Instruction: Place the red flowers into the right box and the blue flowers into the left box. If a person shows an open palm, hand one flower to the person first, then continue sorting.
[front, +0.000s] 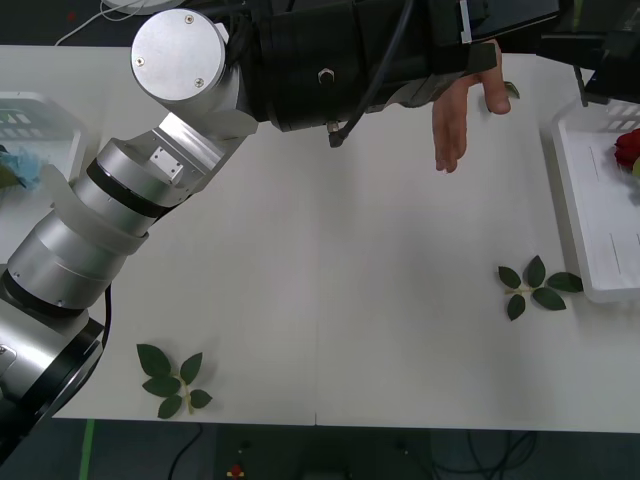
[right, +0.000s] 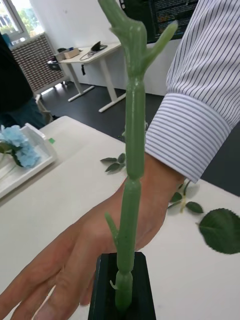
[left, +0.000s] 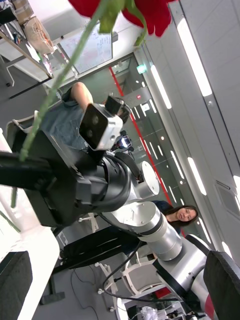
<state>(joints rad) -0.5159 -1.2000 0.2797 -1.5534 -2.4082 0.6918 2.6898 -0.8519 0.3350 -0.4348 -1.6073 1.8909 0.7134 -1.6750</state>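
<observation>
While my right gripper (right: 124, 287) has its fingers clamped on a red flower (left: 150, 12) stem just over the open palm (front: 458, 115), the handover isn't done, I'd say. My left gripper (left: 120, 282) hangs nearby, fingers wide. The right box (front: 580, 200) holds a red bloom (front: 628, 148) and the left box (front: 45, 110) a blue flower (front: 22, 163); both boxes are cut off, so counts are unclear.

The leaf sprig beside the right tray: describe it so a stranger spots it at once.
Start at the white table, then its right-edge white tray. By that tray's near corner lies a green sprig; the other sprig sits front left.
</observation>
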